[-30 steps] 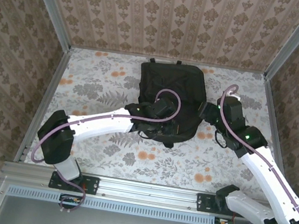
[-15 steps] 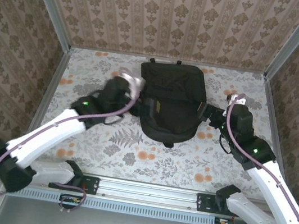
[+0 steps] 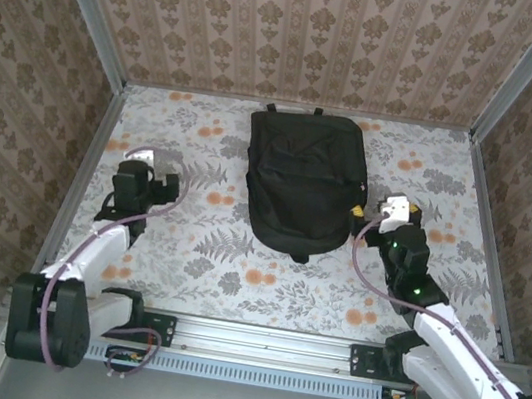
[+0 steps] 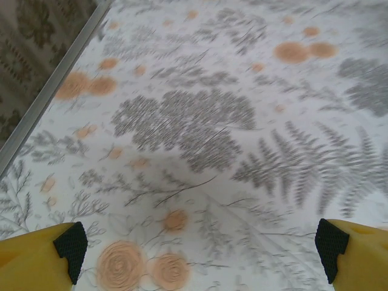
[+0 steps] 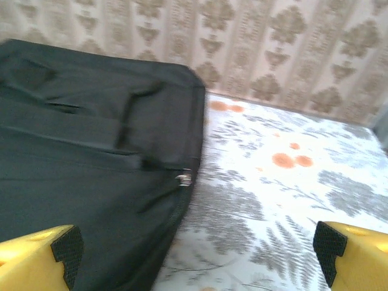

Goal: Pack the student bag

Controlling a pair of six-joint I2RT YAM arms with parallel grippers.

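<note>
The student bag [image 3: 301, 180], a large black fabric backpack, lies flat and closed on the floral table at the middle back. My left gripper [image 3: 154, 182] stands open over the bare cloth well to the bag's left; its yellow fingers [image 4: 36, 257] are wide apart with nothing between them [image 4: 203, 248]. My right gripper [image 3: 370, 216] is open just off the bag's right edge. In the right wrist view the bag [image 5: 91, 151] covers the left half, a metal zipper pull [image 5: 183, 177] shows on its side, and the gripper [image 5: 197, 251] holds nothing.
A floral tablecloth [image 3: 263, 280] covers the table. Patterned walls close in the back and both sides, with aluminium rails along the left [image 4: 54, 85] and right edges [image 3: 485, 224]. A metal bar [image 3: 254, 339] runs along the near edge by the arm bases.
The left arm has drawn back from the bag. The left arm swung from over the bag's lower part far out to the left. Both grippers have opened.
</note>
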